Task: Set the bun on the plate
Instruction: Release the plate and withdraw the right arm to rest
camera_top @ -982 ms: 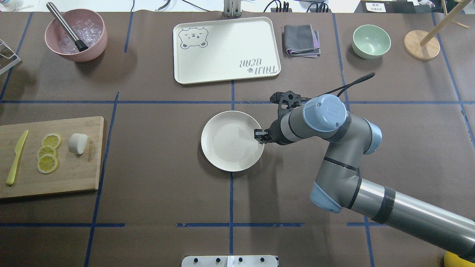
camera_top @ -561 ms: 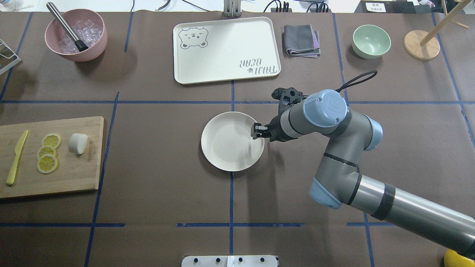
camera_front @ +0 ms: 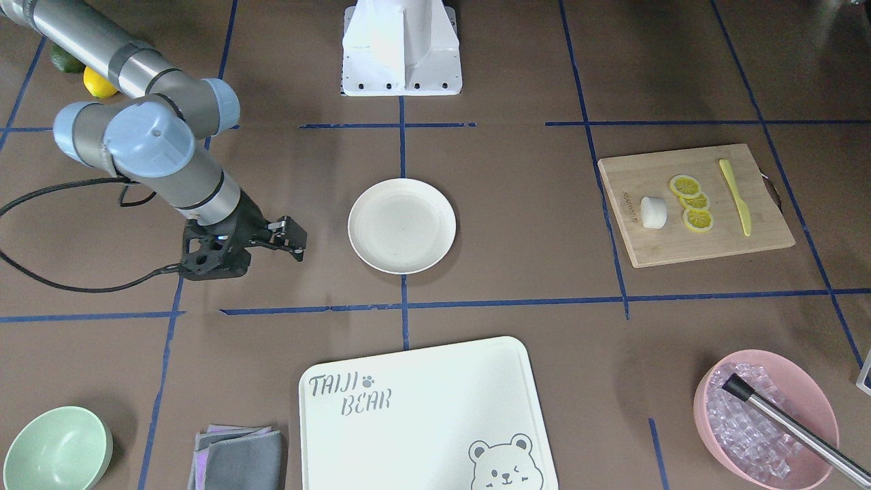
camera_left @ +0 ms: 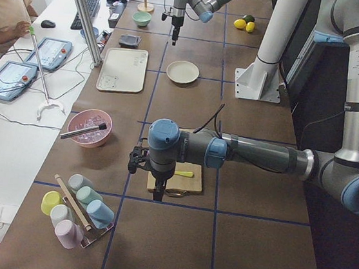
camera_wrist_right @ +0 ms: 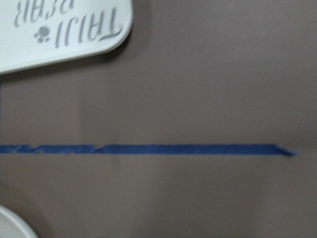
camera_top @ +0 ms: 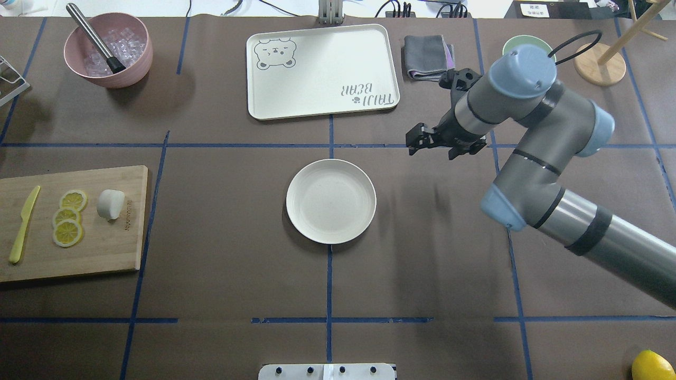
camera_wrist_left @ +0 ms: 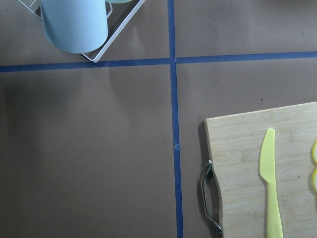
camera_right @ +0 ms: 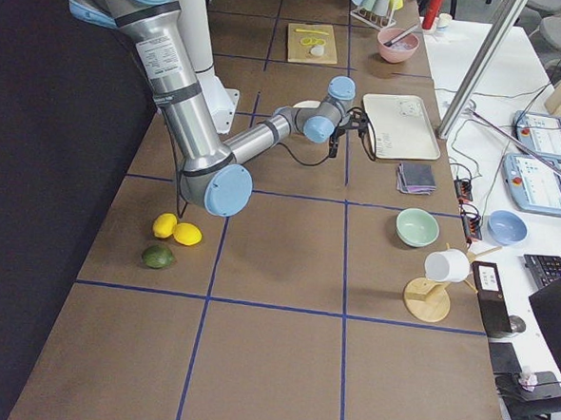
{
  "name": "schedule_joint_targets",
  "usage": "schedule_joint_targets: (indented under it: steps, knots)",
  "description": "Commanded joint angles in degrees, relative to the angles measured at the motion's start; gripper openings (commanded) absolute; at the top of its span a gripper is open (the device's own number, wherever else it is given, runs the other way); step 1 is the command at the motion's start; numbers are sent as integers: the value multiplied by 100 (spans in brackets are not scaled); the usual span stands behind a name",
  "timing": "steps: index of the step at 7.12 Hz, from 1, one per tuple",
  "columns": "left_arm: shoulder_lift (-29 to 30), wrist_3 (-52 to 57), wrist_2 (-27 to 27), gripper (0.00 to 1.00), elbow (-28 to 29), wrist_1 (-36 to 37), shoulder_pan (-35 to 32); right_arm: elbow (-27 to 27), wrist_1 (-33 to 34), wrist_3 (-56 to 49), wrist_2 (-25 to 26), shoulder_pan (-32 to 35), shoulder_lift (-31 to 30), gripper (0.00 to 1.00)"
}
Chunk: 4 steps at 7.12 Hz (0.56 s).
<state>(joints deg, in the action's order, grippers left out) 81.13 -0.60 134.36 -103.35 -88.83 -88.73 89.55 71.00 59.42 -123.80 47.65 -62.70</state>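
Observation:
The white bun [camera_top: 110,204] lies on the wooden cutting board [camera_top: 105,248] at the left, beside lemon slices [camera_top: 68,216]. The empty cream plate [camera_top: 331,201] sits mid-table. My right gripper [camera_top: 413,141] hovers above the bare table, beyond the plate's far right side, open and holding nothing. From across the table the bun [camera_front: 652,211], plate [camera_front: 401,225] and right gripper [camera_front: 294,238] all show. My left gripper [camera_left: 158,190] points down over the cutting board in the exterior left view only; I cannot tell if it is open or shut.
A white bear tray [camera_top: 322,71], a folded grey cloth [camera_top: 429,57], a green bowl [camera_front: 54,449] and a pink bowl of ice [camera_top: 108,50] line the far side. A yellow knife [camera_wrist_left: 270,188] lies on the board. A cup rack [camera_left: 77,210] stands past the board.
My right gripper has left the plate's right rim, risen and swung toward the far right. The plate stays mid-table. The bun has not moved.

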Motion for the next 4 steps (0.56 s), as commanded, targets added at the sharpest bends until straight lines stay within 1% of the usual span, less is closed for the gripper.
schedule_joint_targets:
  steps: [1, 3, 4]
  knots:
    - [-19, -1, -24, 100, 33, 15, 13, 80, 449, -2240, -843, 1363, -643, 100]
    - [25, -45, -7, 100, 25, -2, 39, 80, 467, -4087, -1040, 2358, -1487, 100]
    - [69, -45, -7, 100, 51, -2, 57, 150, 554, -4723, -1180, 2824, -1830, 100]
